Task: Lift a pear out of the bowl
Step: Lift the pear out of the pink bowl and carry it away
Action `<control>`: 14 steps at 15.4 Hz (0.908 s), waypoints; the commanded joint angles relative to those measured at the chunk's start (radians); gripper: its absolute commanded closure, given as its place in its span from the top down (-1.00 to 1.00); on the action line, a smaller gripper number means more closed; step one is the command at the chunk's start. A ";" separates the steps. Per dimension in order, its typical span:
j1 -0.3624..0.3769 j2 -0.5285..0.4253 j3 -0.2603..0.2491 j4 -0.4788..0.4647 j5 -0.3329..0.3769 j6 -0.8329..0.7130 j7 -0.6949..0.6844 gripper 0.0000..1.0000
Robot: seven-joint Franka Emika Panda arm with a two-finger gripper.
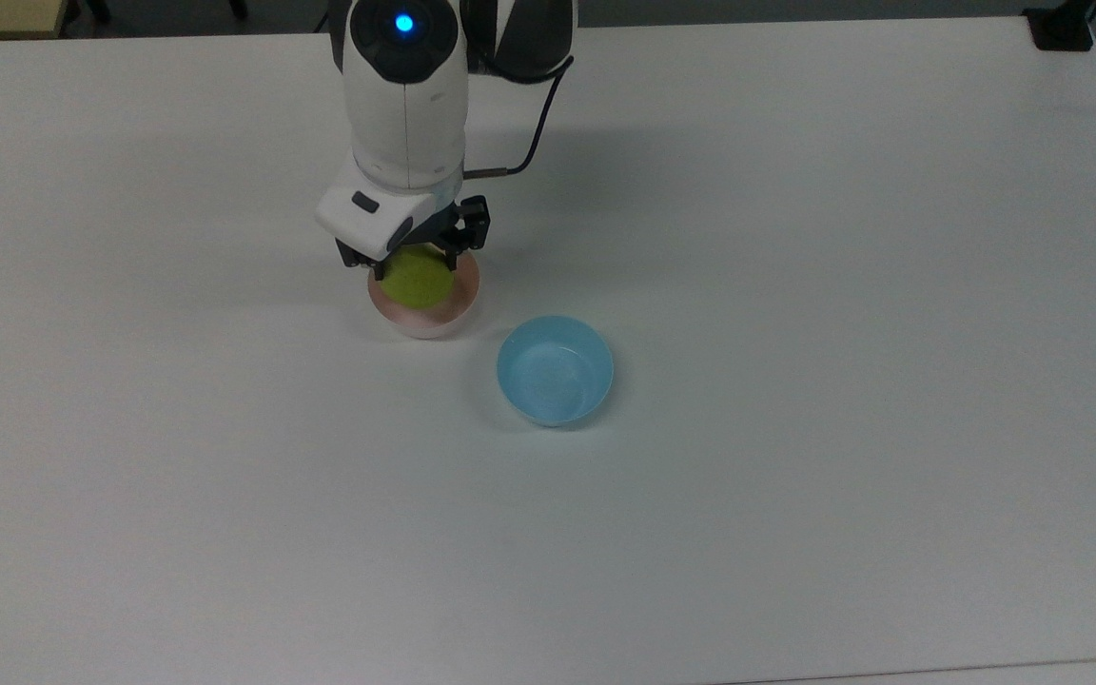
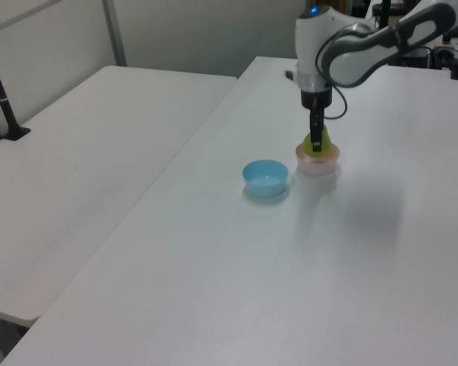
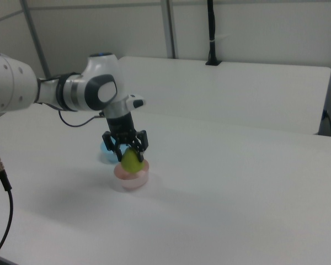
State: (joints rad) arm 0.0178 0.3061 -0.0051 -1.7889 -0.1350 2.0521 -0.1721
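I see the gripper (image 3: 127,148) pinching the pear (image 3: 132,160), lifted just above the pink bowl (image 3: 131,176), on a white table (image 1: 795,381).

Arm (image 1: 405,95) cut off at the top view's upper edge, base out of frame. Upper part of pear (image 1: 415,278) hidden beneath gripper (image 1: 412,249) body there, stem unseen. Far rim of pink bowl (image 1: 424,319) covered likewise. Blue bowl (image 3: 106,153) mostly hidden behind gripper in the right view
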 commanded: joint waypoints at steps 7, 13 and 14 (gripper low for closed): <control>-0.028 -0.105 -0.018 0.174 0.035 -0.251 -0.010 -0.23; -0.185 -0.070 -0.016 0.174 0.032 -0.141 -0.136 -0.23; -0.206 -0.052 -0.016 0.174 0.032 -0.106 -0.147 -0.23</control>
State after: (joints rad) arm -0.1321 0.2122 -0.0191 -1.6292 -0.1201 1.8682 -0.2541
